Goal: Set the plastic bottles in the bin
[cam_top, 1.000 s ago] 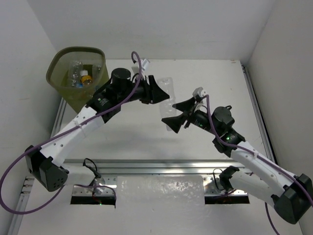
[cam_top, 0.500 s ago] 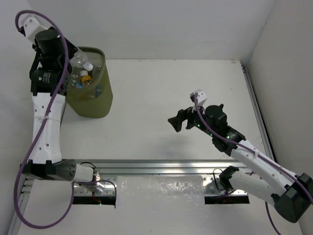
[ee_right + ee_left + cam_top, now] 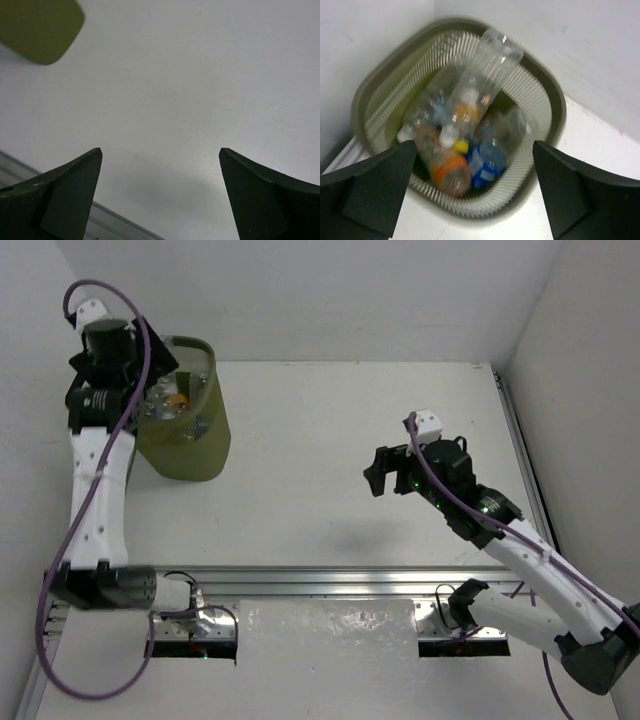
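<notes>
My left jaws, spread wide and empty, hang straight above the bin (image 3: pixel 558 100), where the plastic bottles (image 3: pixel 465 150) lie heaped, the top clear bottle (image 3: pixel 492 60) slanting down from its far rim (my right jaws, also open and empty, are well apart from it).

Glossy plastic bottles (image 3: pixel 485 75), matt ribbed plastic bin (image 3: pixel 556 102), smooth table (image 3: pixel 330 430)

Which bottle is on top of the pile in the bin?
The long clear bottle, slanting up toward the bin's far rim; the orange bottle and blue-labelled bottle lie lower.
</notes>
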Controlling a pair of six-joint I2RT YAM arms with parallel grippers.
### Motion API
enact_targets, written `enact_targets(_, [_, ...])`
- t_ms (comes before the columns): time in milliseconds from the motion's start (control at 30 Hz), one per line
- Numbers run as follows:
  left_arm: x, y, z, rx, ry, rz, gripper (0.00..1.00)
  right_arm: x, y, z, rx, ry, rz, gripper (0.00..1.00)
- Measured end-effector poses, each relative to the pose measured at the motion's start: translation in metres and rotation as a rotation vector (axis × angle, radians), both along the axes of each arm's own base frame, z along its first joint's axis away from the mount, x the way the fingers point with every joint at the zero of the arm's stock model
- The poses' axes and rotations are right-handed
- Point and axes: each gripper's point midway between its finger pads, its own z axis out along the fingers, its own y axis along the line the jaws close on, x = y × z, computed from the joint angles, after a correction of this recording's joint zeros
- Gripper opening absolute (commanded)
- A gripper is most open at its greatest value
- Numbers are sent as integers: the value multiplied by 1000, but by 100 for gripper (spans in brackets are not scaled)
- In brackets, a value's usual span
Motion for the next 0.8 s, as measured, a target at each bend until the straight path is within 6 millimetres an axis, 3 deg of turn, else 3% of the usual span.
enact_targets(200, [-106,-40,-7,-19,-122,-192,100,-14,-67,39,-72,-44,-261,99])
enact_targets(267, [-137,-54,-22,-25,-147,-251,100,-26,-89,41,-92,-51,-321,99])
enact_targets(367, [-175,-69,-22,-16,-234,-313,100,-45,-114,43,-111,-62,-373,99])
enact_targets(433, [-185,-75,-32,-19,-245,-344,100,-58,-127,44,-111,-73,-389,99])
enact_targets(600, [-200,-86,-79,-54,-154,-403,100,-85,-155,45,-125,-97,-420,99])
enact_targets(800, [-208,-94,-97,-67,-118,-438,100,-97,-169,31,-149,-93,-439,99])
